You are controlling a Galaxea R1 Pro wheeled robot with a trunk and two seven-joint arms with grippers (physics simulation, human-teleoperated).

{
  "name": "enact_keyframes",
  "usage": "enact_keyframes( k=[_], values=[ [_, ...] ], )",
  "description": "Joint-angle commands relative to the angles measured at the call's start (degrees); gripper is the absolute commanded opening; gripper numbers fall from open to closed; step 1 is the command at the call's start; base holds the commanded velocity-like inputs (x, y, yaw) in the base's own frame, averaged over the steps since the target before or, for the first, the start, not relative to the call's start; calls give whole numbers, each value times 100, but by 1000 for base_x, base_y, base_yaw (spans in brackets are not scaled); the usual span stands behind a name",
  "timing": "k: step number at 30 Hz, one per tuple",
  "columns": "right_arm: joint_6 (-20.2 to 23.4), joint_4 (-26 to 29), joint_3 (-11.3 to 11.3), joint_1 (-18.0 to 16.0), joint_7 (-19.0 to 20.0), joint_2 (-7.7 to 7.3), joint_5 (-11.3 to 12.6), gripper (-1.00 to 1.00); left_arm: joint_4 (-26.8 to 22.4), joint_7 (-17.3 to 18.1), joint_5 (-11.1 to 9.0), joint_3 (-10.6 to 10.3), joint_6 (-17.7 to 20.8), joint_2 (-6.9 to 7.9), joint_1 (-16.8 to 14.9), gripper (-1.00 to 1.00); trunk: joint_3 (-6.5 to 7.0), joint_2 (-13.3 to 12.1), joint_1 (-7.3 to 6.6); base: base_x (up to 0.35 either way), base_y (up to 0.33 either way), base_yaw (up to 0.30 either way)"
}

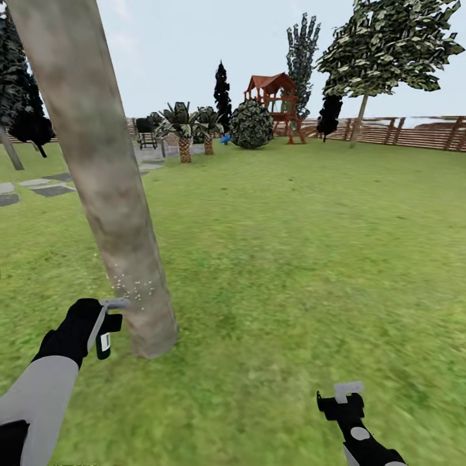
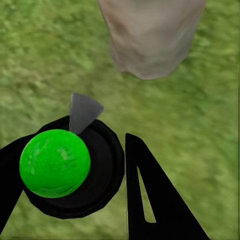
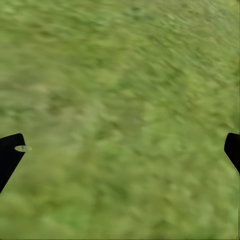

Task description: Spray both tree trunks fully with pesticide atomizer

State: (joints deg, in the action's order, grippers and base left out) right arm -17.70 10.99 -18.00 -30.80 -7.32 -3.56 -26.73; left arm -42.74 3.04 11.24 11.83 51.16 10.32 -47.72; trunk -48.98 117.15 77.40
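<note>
Pesticide atomizer sits between the jaws of the left gripper, which is closed on it; in the left wrist view it shows as a bright green round body on a black base with a grey nozzle piece that is directed at the tree trunk. In the head view the left gripper hangs just beside the trunk, near its foot, and a small cloud of white specks lies on the bark just above the gripper. I judge that the spraying of this first tree is in hand and that only a low band of the trunk is reached so far.

To do this step well, the nozzle should be kept facing the bark at a short distance, without touching it, and the arm should travel slowly up along the trunk, because most of the column above the specks looks untreated. The far side of the trunk is hidden, so the robot will probably need to move around it.

The right gripper hangs low over the grass, well apart from the trunk, with its jaws spread wide and nothing between them. Far behind the trunk stand a second tall tree, the wooden fence and a red play tower.
</note>
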Motion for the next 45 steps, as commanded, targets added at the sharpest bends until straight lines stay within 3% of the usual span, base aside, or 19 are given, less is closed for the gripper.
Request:
enact_keyframes(
  k=[1,16,22,27,38,45],
  values=[
    [-23,-10,-37,-5,-19,-2,-60,100,-6,30,45,12,24,-4,-6,-100,-5,2,0,19,-266,50],
    [-23,-10,-37,-5,-15,2,-60,100,-6,30,54,12,25,16,-1,-100,-5,2,0,12,-273,29],
    [-22,-12,-33,-5,-15,4,-60,100,7,-333,231,14,25,14,-1,-100,-5,2,0,107,-273,257],
    [-20,-13,-37,-5,-15,4,-60,100,6,-340,229,31,36,-25,-16,-100,-5,2,0,209,-214,256],
    [-20,-16,-35,-5,-15,4,-60,100,2,-335,212,38,48,-48,-36,-100,-5,2,0,319,-27,20],
    [-20,-18,-29,4,-15,12,-61,100,2,-339,212,50,51,-40,-9,-100,-5,2,0,32,0,197]
  ],
)
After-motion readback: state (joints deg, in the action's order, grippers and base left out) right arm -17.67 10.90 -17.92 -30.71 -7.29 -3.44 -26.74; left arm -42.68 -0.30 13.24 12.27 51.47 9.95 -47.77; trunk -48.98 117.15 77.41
